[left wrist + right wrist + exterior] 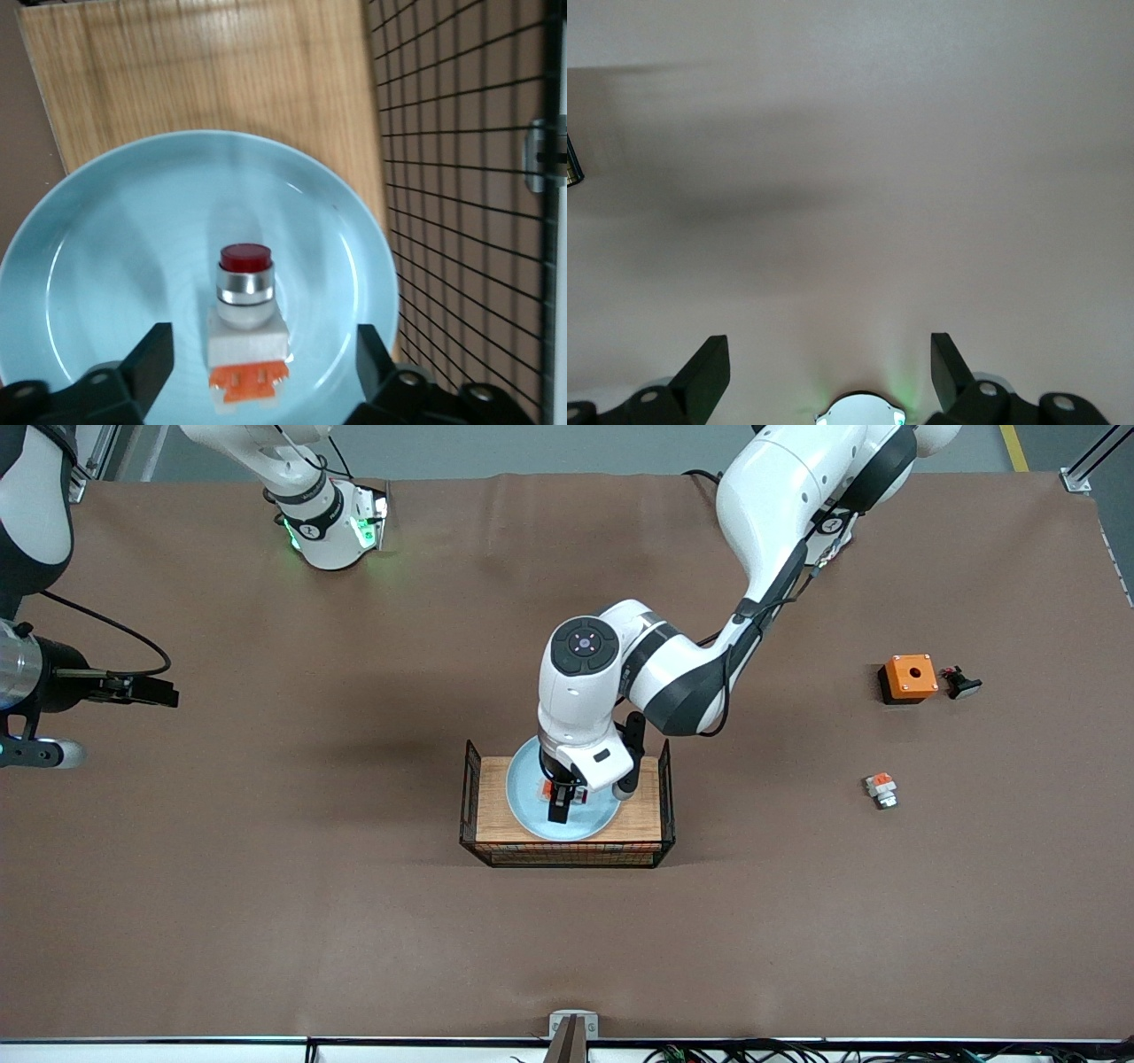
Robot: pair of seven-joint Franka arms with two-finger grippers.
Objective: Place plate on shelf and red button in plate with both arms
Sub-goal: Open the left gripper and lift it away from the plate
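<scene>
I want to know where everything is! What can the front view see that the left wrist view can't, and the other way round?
Only the front view shows the orange box, the white-orange piece, the bare brown table and the right gripper, waiting open at the right arm's end. Only the left wrist view shows the red button up close, lying on the plate between the open fingers, neither touching it. Both show the plate on the wooden tray and the left gripper over it.
</scene>
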